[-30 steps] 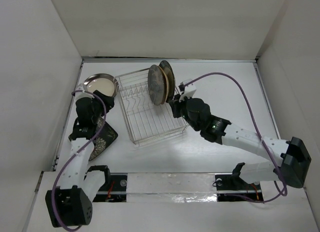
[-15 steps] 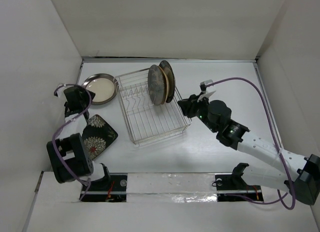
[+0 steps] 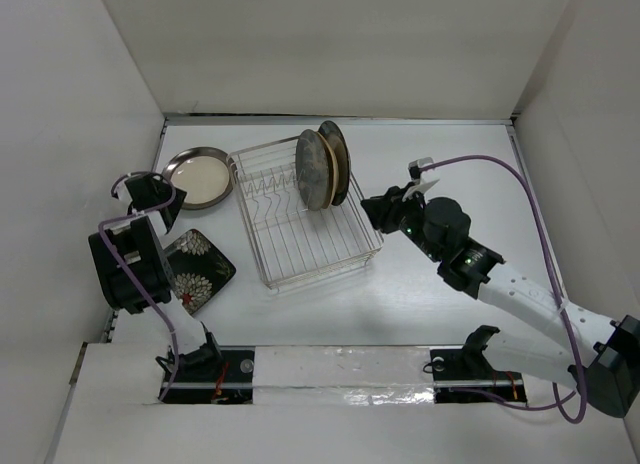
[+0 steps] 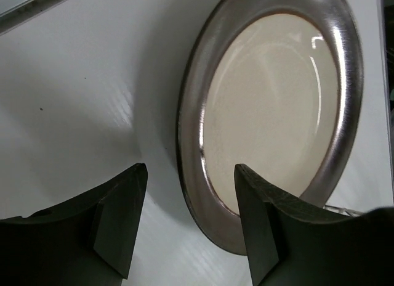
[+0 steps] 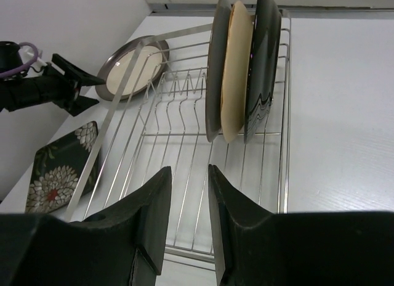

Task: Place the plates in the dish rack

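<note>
Left of the dish rack (image 3: 262, 254), silver-rimmed plate (image 3: 200, 174) is lying flat on the bench (image 3: 450, 164). Left claw (image 4: 188, 193) is hovering open just short of its near rim, the closer arm. Right claw (image 5: 188, 175) is hanging empty and slightly parted on the rack's right side.

Silver-rimmed cream plate (image 3: 199, 178) — white-flowered dark plate (image 3: 196, 273).

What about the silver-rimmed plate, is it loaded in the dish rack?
No, the silver-rimmed plate lies flat outside the dish rack, beside its left edge.
</note>
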{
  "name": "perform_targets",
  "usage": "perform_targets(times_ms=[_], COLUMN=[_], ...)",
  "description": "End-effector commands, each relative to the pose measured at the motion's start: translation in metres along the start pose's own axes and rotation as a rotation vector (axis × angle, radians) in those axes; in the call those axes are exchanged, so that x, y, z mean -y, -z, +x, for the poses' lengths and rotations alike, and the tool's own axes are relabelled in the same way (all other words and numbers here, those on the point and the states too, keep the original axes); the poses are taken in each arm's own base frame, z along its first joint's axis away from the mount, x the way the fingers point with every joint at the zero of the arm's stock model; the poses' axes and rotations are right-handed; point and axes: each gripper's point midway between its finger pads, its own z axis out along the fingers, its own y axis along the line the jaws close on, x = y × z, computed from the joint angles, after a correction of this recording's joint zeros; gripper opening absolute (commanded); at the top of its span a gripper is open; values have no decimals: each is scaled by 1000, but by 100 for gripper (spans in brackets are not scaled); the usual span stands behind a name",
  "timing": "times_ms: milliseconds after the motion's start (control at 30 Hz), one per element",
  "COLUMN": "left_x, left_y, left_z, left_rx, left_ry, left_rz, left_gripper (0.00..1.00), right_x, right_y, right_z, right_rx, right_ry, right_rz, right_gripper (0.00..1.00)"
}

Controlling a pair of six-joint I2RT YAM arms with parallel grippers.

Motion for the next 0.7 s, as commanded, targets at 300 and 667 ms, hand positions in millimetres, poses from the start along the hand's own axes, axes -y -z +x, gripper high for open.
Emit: perform_targets(times_ms=[300,667], left_x=[18,31], left_y=[-34,-43], left_z=[-2,-14], left_rx=[-52,-9], left_ry=[85,120], left_rz=[120,201], left_gripper=[50,0], right_x=[0,5], right_y=[-2,-1], right_z=[-13,-16], right_rx=[50,61], right_ry=[-12,-13], right_rz=[-11,12], right_gripper=[34,33])
